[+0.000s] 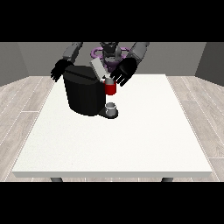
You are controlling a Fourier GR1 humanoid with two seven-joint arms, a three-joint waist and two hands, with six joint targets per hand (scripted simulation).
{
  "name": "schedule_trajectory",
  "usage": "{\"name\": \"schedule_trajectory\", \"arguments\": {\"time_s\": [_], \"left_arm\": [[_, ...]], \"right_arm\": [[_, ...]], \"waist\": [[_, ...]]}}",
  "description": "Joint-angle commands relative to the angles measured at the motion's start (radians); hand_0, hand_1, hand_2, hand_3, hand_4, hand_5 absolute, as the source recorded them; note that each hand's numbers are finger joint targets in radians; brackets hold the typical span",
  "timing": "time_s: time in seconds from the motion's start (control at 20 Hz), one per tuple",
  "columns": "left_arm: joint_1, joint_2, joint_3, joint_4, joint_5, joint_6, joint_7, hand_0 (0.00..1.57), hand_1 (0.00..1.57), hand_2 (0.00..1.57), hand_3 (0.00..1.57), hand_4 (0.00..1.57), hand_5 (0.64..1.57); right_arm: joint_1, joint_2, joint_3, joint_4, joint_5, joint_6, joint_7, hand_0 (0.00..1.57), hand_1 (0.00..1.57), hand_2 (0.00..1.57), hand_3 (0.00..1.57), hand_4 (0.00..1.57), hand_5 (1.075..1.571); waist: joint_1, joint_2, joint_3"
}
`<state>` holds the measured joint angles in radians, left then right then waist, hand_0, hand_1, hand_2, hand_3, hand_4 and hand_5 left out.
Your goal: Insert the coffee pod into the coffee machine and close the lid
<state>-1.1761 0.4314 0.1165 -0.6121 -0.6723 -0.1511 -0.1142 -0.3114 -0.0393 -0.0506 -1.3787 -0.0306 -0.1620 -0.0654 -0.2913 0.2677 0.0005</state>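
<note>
A large white table [131, 144] fills the middle of the view, its top square-cornered and plain, its front edge showing as a thin pale band with two dark legs [55, 179] just visible beneath it at either end. Under and around it lies a floor [22, 113] of pale grey-brown planks, running out to both sides. Behind stands a grey wall [175, 57], lighter across the middle and darker where it turns at the far right and far left corners.
</note>
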Motion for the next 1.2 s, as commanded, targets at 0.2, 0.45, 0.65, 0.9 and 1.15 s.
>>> {"name": "schedule_trajectory", "arguments": {"time_s": [0.2,0.45,0.65,0.9,1.15], "left_arm": [[0.014,0.031,0.000,0.004,-0.020,0.004,-0.030,1.05,1.05,1.12,0.95,0.37,1.571],[0.011,0.022,-0.007,0.004,-0.024,-0.015,-0.047,1.07,1.07,1.12,0.93,0.37,1.571],[0.071,0.045,-0.045,0.023,-0.060,-0.025,-0.125,0.00,0.00,0.38,0.11,0.00,1.571],[0.037,0.063,-0.056,0.013,-0.079,-0.069,-0.098,0.00,0.00,0.00,0.00,0.00,1.571],[0.019,0.036,-0.045,0.010,-0.078,-0.071,-0.064,0.00,0.00,0.00,0.00,0.00,1.571]], "right_arm": [[0.039,-0.009,-0.004,0.008,-0.017,0.035,-0.041,0.00,0.00,0.00,0.00,0.41,1.571],[0.005,0.017,0.005,0.003,0.010,-0.022,-0.019,0.00,0.00,0.00,0.00,0.48,1.571],[0.056,-0.001,0.022,-0.032,0.005,0.016,-0.009,0.00,0.00,0.00,0.00,0.46,1.571],[-0.008,-0.013,-0.027,0.001,-0.039,0.021,0.009,0.00,0.00,0.00,0.00,0.41,1.571],[0.028,0.022,0.016,0.011,0.023,-0.036,-0.002,0.00,0.00,0.00,0.00,0.36,1.571]], "waist": [[0.000,0.001,-0.0003],[0.025,-0.012,-0.0004],[-0.007,-0.011,-0.0008],[0.025,-0.021,-0.0004],[0.024,-0.047,-0.0003]]}}
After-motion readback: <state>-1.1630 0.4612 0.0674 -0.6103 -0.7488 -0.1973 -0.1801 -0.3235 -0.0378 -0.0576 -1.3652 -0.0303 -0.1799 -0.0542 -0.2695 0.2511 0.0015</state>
